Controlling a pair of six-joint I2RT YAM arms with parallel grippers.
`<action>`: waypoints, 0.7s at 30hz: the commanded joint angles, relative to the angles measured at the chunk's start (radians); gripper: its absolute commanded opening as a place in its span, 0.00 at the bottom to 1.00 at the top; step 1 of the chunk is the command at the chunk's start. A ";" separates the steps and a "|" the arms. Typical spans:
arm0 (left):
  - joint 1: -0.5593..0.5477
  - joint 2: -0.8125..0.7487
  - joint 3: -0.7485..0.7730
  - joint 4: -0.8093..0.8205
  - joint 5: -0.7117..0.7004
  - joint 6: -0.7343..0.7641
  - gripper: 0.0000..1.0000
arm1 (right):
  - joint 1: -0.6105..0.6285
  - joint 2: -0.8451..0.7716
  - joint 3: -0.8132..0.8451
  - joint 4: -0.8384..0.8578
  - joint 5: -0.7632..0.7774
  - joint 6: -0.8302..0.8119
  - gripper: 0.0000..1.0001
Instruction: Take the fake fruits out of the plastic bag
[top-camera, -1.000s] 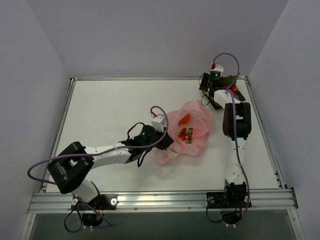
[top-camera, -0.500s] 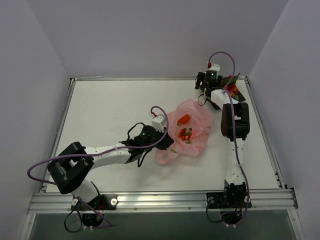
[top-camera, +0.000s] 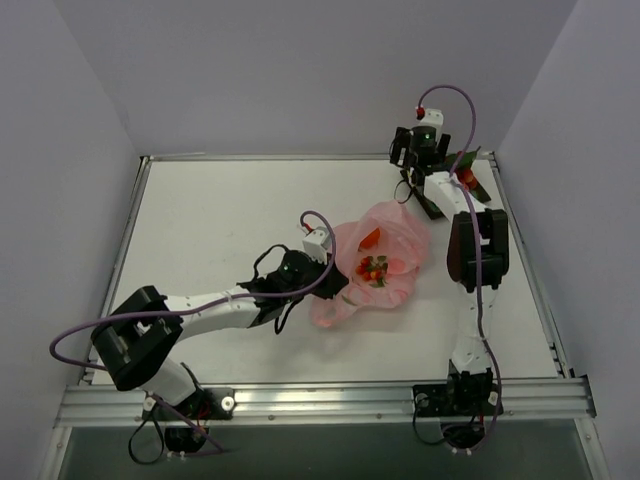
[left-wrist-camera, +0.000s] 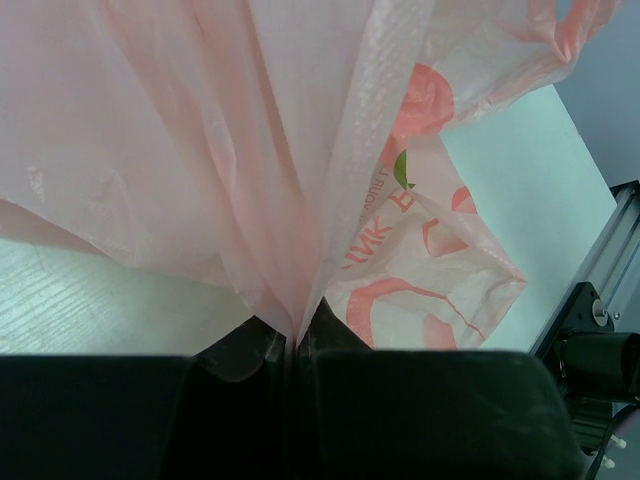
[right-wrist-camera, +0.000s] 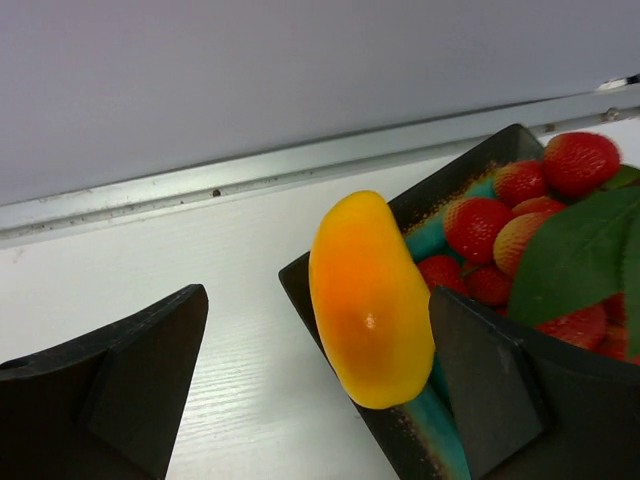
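Left jaws were clamped shut on the plastic bag (left-wrist-camera: 300, 150) mid-tabletop (top-camera: 220, 220). Right jaws gaped wide, a yellow-orange fruit (right-wrist-camera: 370, 300) between them, above the far-right-corner tray (right-wrist-camera: 455, 178).

I'm looking at a white table (top-camera: 230, 210), wood-grained up close, boxed in by pale grey walls (top-camera: 300, 80) at the back and on both sides. A silver rail (top-camera: 330, 400) runs along its near edge, and a thin metal strip (right-wrist-camera: 250, 172) lines the far edge under the back wall. Over in the far right corner there's the tray (right-wrist-camera: 452, 178): dark, square, teal floor showing inside, sitting on the table just short of that strip
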 joint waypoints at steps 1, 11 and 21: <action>-0.004 -0.046 0.031 0.023 0.006 -0.001 0.02 | -0.001 -0.128 -0.023 0.007 0.050 -0.014 0.87; -0.002 -0.046 0.029 0.037 -0.017 -0.013 0.02 | 0.088 -0.681 -0.493 0.036 -0.102 0.192 0.03; -0.008 -0.013 0.094 0.101 -0.051 -0.068 0.02 | 0.522 -1.339 -0.954 0.000 -0.032 0.272 0.02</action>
